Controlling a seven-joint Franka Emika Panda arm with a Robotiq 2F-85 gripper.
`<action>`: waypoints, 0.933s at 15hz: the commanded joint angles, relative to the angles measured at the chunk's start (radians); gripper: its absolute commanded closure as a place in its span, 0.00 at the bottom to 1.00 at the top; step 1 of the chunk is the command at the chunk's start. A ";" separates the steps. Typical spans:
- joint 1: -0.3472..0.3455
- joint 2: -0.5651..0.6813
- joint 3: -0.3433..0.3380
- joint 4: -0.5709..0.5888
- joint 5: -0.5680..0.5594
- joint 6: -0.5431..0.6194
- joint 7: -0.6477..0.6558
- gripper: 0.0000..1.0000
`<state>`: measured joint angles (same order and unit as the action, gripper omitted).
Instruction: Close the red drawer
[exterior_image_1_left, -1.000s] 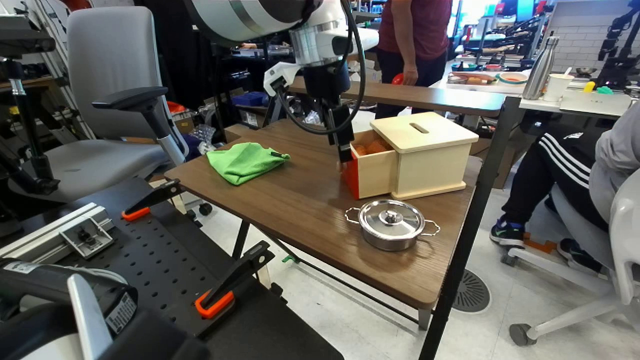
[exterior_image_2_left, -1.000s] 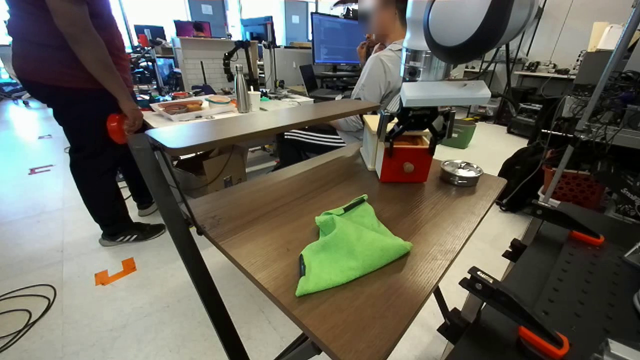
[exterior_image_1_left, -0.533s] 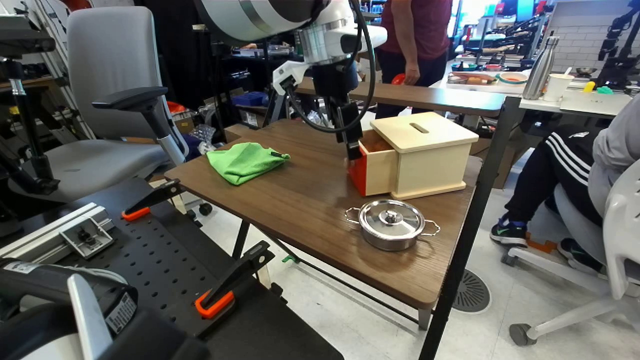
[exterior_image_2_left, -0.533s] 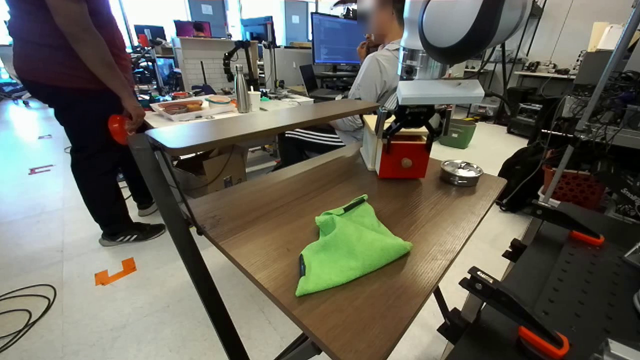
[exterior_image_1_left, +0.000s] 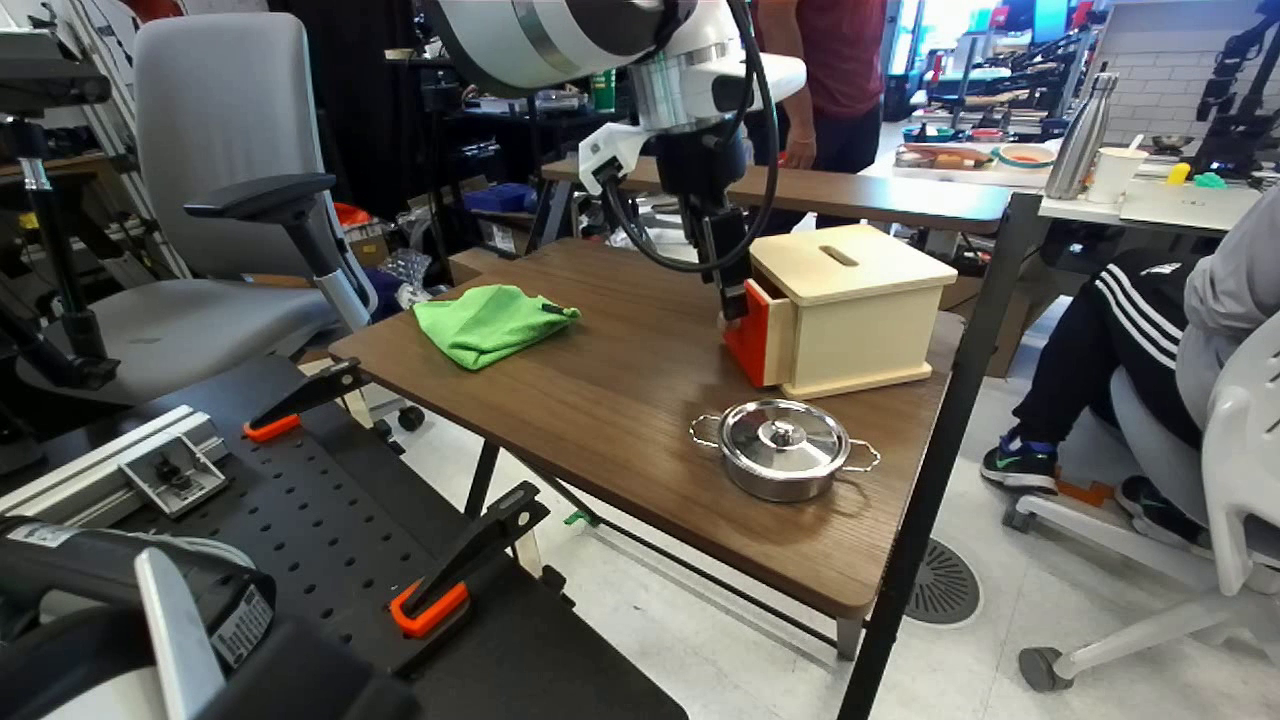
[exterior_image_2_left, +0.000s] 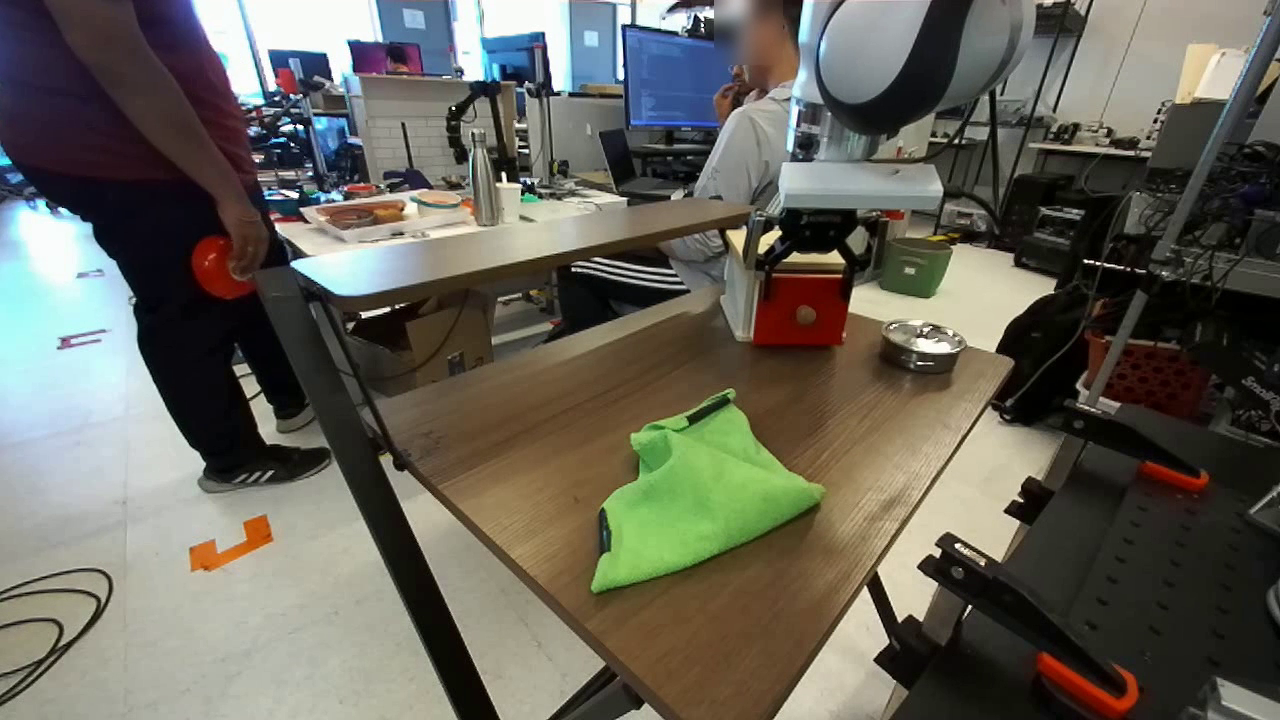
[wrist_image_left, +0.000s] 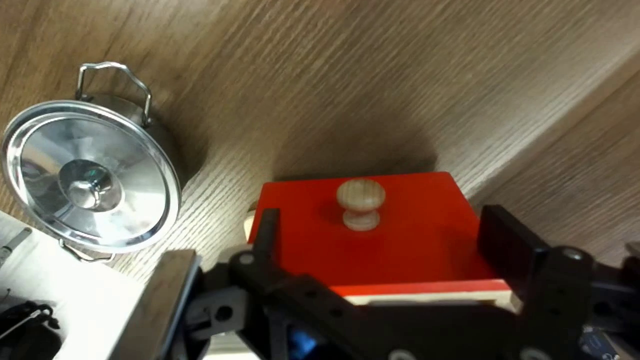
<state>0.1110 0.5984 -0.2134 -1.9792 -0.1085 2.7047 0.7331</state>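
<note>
The red drawer (exterior_image_1_left: 750, 343) sticks a short way out of the tan wooden box (exterior_image_1_left: 868, 330). A narrow strip of its pale side shows between front and casing. Its red front also shows in an exterior view (exterior_image_2_left: 820, 328) and in the wrist view (wrist_image_left: 400, 255), with a round wooden knob (wrist_image_left: 361, 200). My gripper (wrist_image_left: 382, 212) is open, its two fingers spread at the upper left and right of the red front. In both exterior views the fingertips (exterior_image_1_left: 735, 308) (exterior_image_2_left: 806, 288) are at the front panel's upper part. I cannot tell exactly where they touch.
A lidded steel pot (exterior_image_1_left: 783, 450) stands near the box and also shows in the wrist view (wrist_image_left: 92, 175). A green cloth (exterior_image_2_left: 705, 490) lies on the brown table (exterior_image_2_left: 540, 420). A raised shelf board (exterior_image_1_left: 860, 190) runs behind the box. A person stands behind it.
The red drawer has slid further into the wooden box, so much less of its side shows. My open gripper has moved with it toward the box. The standing person has shifted.
</note>
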 joint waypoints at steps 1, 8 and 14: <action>-0.001 0.051 -0.021 0.082 0.028 -0.018 -0.009 0.00; 0.000 0.066 -0.039 0.113 0.043 -0.016 -0.008 0.00; 0.031 -0.008 -0.049 0.034 0.012 -0.074 -0.017 0.00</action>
<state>0.1148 0.6419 -0.2413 -1.9076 -0.0856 2.6848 0.7320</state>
